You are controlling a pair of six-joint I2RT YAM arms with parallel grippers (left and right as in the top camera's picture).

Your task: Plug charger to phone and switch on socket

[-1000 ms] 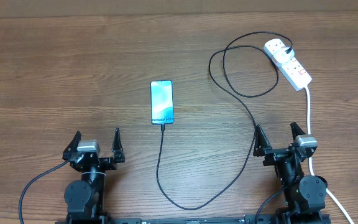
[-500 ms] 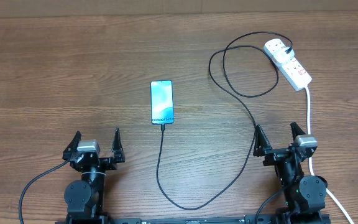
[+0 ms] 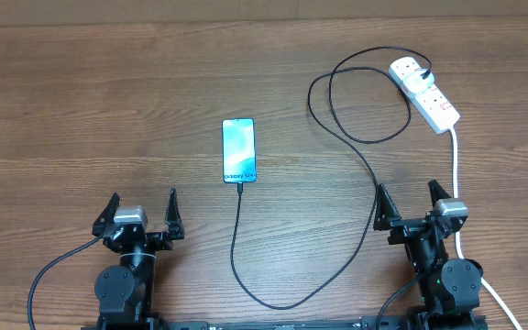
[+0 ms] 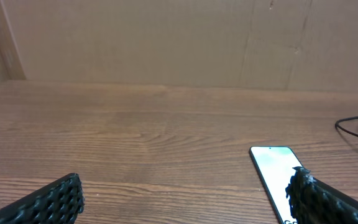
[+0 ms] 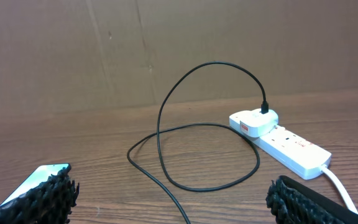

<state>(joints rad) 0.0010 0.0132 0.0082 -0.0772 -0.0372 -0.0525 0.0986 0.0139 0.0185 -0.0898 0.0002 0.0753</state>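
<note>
Right now, from overhead, I see both arms parked at the near edge of the wooden table (image 3: 81, 101), well apart from one another. The left gripper (image 3: 143, 196) has its 2 fingers spread wide with nothing between them, and the right gripper (image 3: 407, 189) stands just as wide and just as empty. The phone (image 3: 238, 150) lies flat, screen up and lit light blue, roughly mid-table, beyond the left gripper and a little to its right; through the left wrist camera I catch it just past that gripper's right finger. The charger (image 3: 234, 229) meets the phone's near short edge, though I cannot tell how fully its tip is seated. From there the black cable runs toward me, bends in a wide curve near the table's front edge, climbs past the right gripper's left finger, and makes 1 big loop before reaching its white plug (image 3: 409, 69). That plug sits in the far end of the socket (image 3: 432, 95), which lies at an angle in the far right part of the table. On the right wrist view the cable arches up off the table just before it drops into the plug. The strip's thick white cord (image 3: 455, 174) runs back toward me, passing just beside the right arm. I cannot tell how the red switch is set.
</note>
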